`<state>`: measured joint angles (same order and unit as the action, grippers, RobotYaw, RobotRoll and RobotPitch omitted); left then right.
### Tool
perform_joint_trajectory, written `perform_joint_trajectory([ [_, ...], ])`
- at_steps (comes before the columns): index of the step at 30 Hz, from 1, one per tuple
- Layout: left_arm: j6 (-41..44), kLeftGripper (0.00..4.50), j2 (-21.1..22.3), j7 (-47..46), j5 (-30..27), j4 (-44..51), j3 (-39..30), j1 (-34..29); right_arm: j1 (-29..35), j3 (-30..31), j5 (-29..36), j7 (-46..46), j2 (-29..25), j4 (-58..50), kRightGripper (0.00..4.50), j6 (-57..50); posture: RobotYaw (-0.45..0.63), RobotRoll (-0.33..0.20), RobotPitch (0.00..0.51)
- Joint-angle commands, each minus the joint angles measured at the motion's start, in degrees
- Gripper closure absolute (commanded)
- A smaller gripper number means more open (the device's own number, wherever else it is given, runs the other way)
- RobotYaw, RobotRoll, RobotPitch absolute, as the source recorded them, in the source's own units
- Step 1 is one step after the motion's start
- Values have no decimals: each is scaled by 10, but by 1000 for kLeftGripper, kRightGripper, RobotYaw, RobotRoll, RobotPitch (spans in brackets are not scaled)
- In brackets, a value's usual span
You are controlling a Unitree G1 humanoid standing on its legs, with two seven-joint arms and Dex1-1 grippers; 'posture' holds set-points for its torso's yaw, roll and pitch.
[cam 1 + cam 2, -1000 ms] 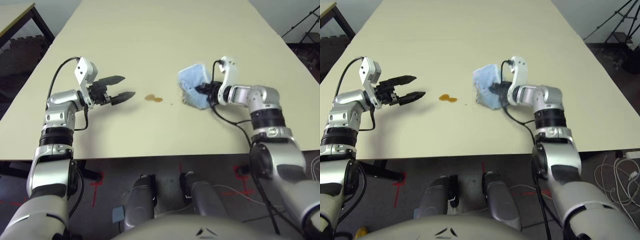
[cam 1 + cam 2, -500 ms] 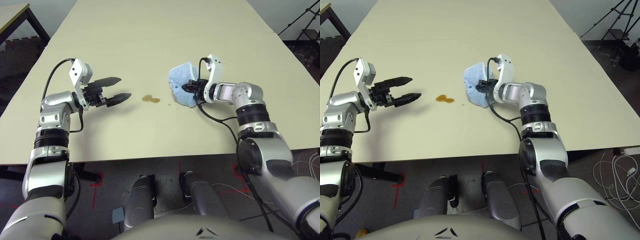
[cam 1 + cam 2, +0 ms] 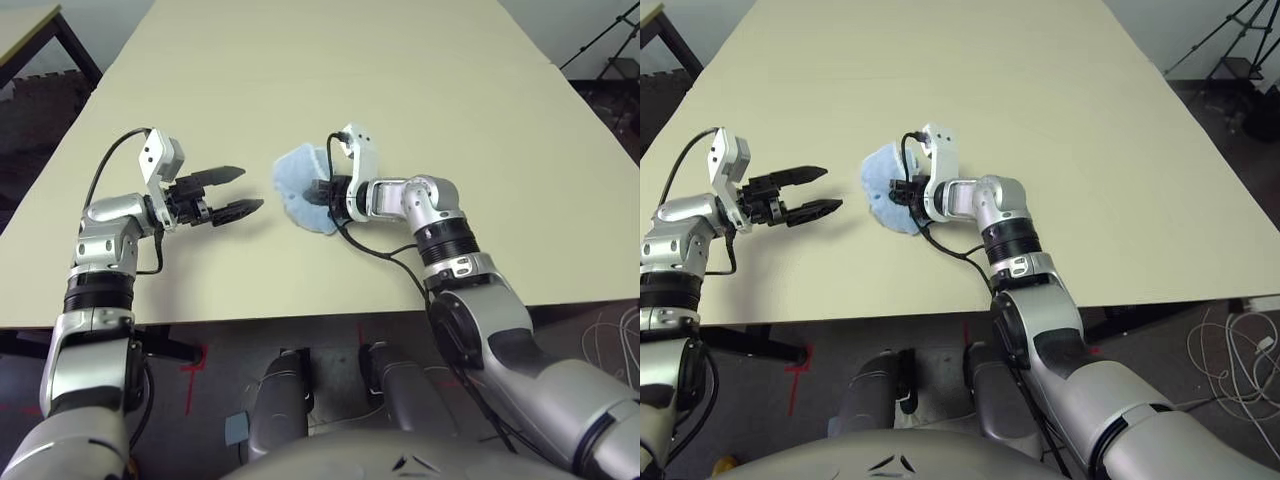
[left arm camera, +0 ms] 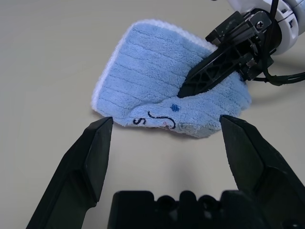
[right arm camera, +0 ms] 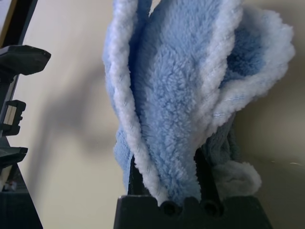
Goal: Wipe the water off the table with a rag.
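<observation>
The right hand [image 3: 318, 192] is pinching the rag [image 3: 298, 185], its two fingers closing on a fold of the blue terry cloth and pressing into the bundle. The rag is lying on the desk [image 3: 350, 80], toward the near side, between the two hands, with its white edging and a small dark blue mark showing. The left hand [image 3: 248, 193] is standing wide open, its two black fingers spreading apart with nothing between them. It is hovering over the desk to the left of the rag, pointing toward it, near but not touching. The right forearm [image 3: 470, 290] is reaching in from the near right.
</observation>
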<state>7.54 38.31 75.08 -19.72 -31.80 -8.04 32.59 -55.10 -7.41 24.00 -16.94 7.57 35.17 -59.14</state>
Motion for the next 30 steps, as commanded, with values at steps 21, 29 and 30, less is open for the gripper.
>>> perform_joint_trajectory([
  [21,-18,0,-5,-10,1,-21,7,19,-52,-54,-15,0,-154,139,4486,110,-163,0,147],
  [29,-21,0,8,3,0,-42,3,25,-13,-38,13,15,-63,37,4486,11,-166,0,152],
  [30,-19,0,10,5,-2,-42,1,23,-7,-34,14,19,-48,24,4486,0,-161,0,155],
])
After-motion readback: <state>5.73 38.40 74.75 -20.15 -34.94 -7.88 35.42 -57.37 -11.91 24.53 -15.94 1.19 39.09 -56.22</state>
